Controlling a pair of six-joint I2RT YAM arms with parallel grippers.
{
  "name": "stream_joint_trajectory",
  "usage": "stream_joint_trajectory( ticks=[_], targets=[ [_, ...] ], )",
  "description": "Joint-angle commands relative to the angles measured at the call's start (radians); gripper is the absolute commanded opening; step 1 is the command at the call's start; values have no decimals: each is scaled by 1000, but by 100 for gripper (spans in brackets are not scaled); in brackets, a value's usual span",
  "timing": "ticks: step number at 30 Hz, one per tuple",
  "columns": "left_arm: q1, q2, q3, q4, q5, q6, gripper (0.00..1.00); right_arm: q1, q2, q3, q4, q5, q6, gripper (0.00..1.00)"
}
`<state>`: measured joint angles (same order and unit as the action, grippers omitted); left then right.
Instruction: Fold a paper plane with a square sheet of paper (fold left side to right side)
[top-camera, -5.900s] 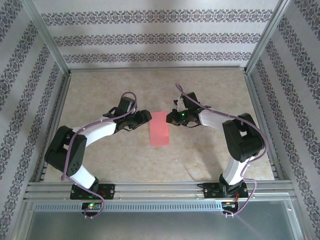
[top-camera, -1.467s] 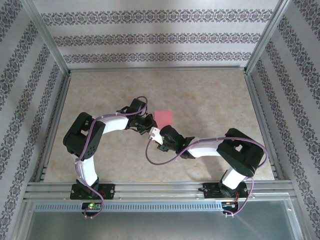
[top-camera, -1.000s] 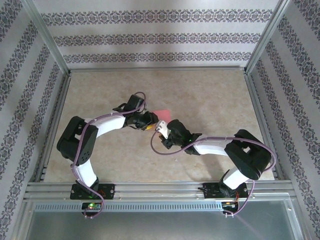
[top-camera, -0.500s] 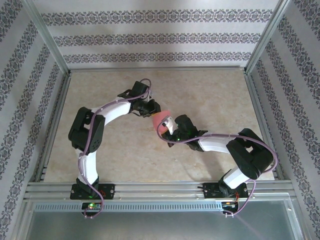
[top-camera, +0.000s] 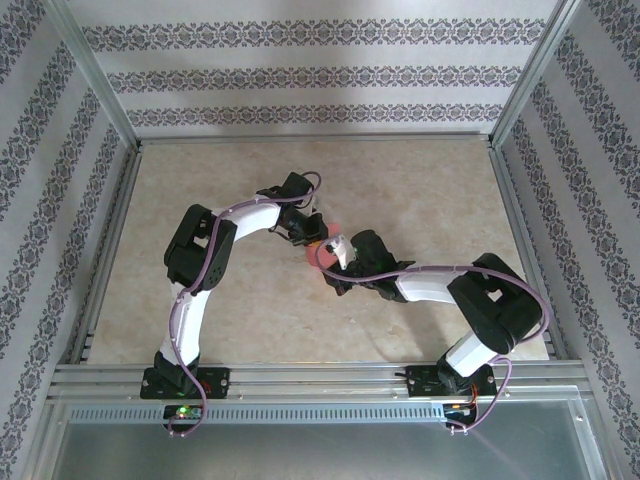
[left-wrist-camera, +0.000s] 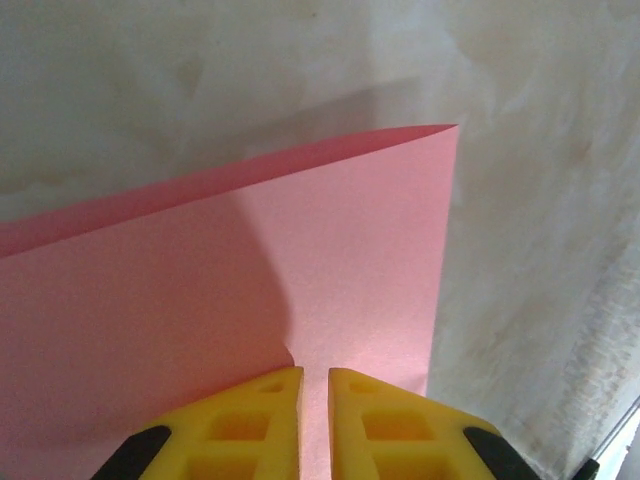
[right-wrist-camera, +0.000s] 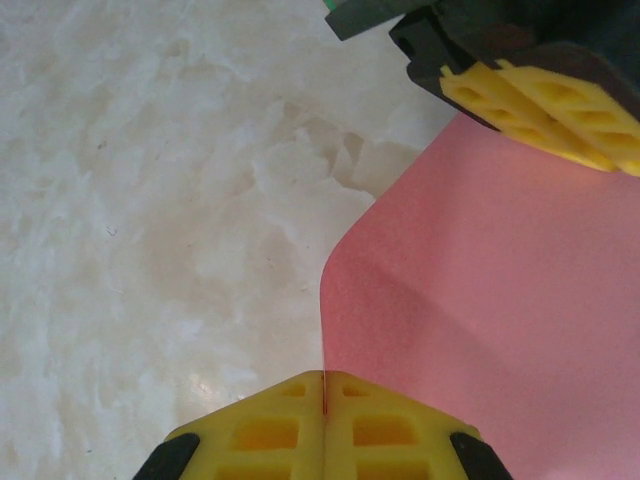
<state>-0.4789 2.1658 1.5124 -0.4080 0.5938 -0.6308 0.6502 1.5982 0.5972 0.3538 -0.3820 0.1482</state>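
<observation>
At the left of the top view the left arm reaches in over the table (top-camera: 200, 200), with a wide stretch of bare marbled surface between it and the side rail. The left hand (left-wrist-camera: 315, 378) has closed to a narrow slit, and the square sheet of paper (left-wrist-camera: 340, 260) runs beneath the fingertips, so it looks just touched there rather than pinched. In the left wrist view the sheet rises away from the fingers in a soft bow. Its far edge and one sharp corner are free in the air, and they throw a shadow on the table below. Toward the centre, the right wrist view shows the pink sheet curving across between the two hands. It is off the surface and has no flat crease in it yet. The right hand (right-wrist-camera: 323, 385) is fully closed, gripping the near edge of the sheet where that edge curls inward. By my reading, the step in hand is the fold itself, with the left side lifted so it can be carried over to the right. The next move would be for the left hand to stay where it is, pressing the sheet down, while the right hand moves. The two hands sit very close together, so clearance between them is the tight spot. To the right of the right arm the table lies open as far as the rail.
</observation>
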Motion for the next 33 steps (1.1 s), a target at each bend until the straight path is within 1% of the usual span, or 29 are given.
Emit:
stream_joint_trajectory(
  ticks=[1, 10, 15, 20, 33],
  targets=[
    [-12, 26, -9, -35, -30, 45, 14, -23, 28, -8, 20, -41, 33, 0],
    [-27, 26, -34, -49, -72, 71, 12, -83, 49, 10, -18, -41, 65, 0],
    [-31, 25, -42, -48, -83, 74, 11, -107, 49, 13, -37, -21, 79, 0],
    [-35, 27, -44, -40, -83, 72, 11, -122, 64, 31, -69, 17, 68, 0],
    [-37, 29, -45, -40, -83, 72, 10, -144, 98, 88, -101, 34, 49, 0]
  ],
)
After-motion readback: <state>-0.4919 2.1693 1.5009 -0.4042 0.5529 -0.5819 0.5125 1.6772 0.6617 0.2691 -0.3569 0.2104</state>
